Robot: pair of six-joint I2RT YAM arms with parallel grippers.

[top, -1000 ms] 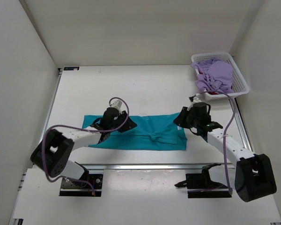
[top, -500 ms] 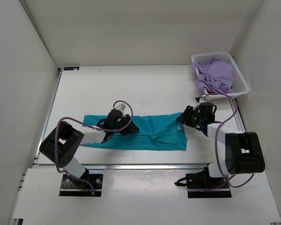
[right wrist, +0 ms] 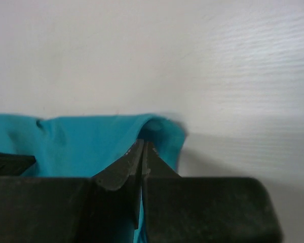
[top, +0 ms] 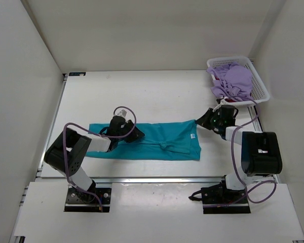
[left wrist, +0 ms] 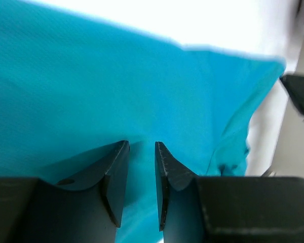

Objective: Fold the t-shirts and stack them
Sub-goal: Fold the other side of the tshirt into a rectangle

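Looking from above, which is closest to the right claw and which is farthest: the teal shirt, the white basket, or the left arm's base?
1. Teal t-shirt: its right corner is pinched in the right claw.
2. White basket: back right corner of the table.
3. Left arm's base: near edge, far left.

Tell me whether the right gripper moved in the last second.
Yes. The right gripper, pinching the teal t-shirt, has shifted toward the far side, closer to the white basket.

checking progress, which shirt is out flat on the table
The teal t-shirt, stretched in a long strip between the left hand and right hand. The lavender shirt sits bunched in the white basket.
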